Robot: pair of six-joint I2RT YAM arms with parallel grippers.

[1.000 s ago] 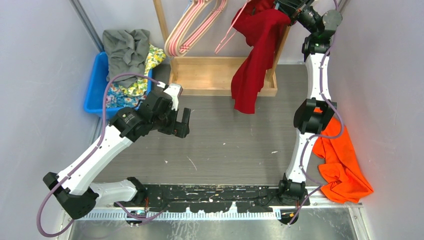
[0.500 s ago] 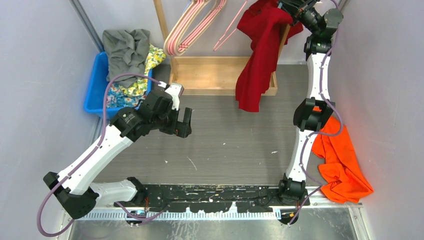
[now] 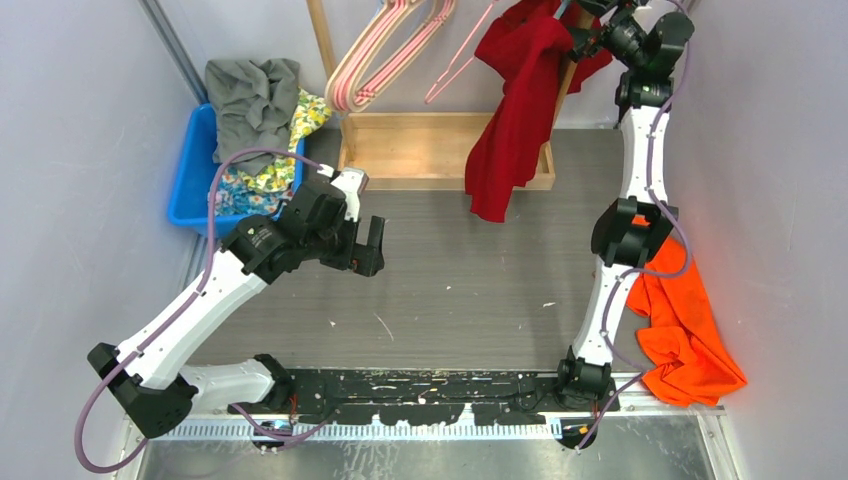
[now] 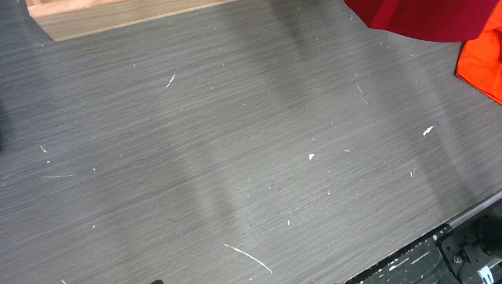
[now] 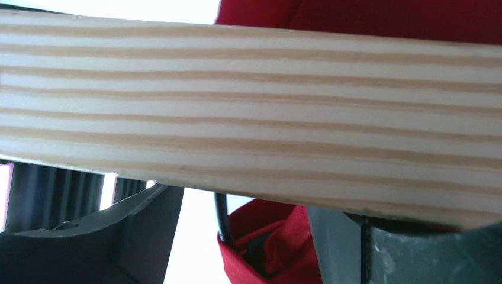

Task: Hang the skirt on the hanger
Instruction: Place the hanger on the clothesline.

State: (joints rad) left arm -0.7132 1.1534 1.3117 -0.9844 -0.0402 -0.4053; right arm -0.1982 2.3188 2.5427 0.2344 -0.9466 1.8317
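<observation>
Top external view: the right gripper (image 3: 583, 38) is raised high at the far end of the wooden rack (image 3: 440, 150), level with its upper rail. The red skirt (image 3: 515, 100) hangs just to that gripper's left. Its top is bunched by the fingertips and its length falls well below the gripper, the hem ending past the front edge of the rack's base, over the table (image 3: 450, 290). Whether the skirt sits on a hanger or only on the rail cannot be told. Further to the gripper's left, a single pink hanger (image 3: 458, 62) slants just beside the skirt, and a bunch of pink hangers (image 3: 385, 50) hangs beyond it.

From the right wrist, the rail (image 5: 248, 106) crosses close in front of the camera. The two fingers (image 5: 118, 236) stand apart below it. A fold of red cloth lies between them, with a bright gap on one side, so the jaws are released and pinch nothing.

The left gripper (image 3: 368, 248) hovers low over the table, well apart from the skirt, with its jaws spread wide and nothing between them. Behind and to its left are a blue bin (image 3: 190, 170), a grey garment (image 3: 250, 100) and a floral cloth (image 3: 290, 150). Its wrist camera looks down on bare table, with the skirt's hem in the top right corner. An orange garment (image 3: 685, 330) lies by the right arm's lower links, far below the right gripper.
</observation>
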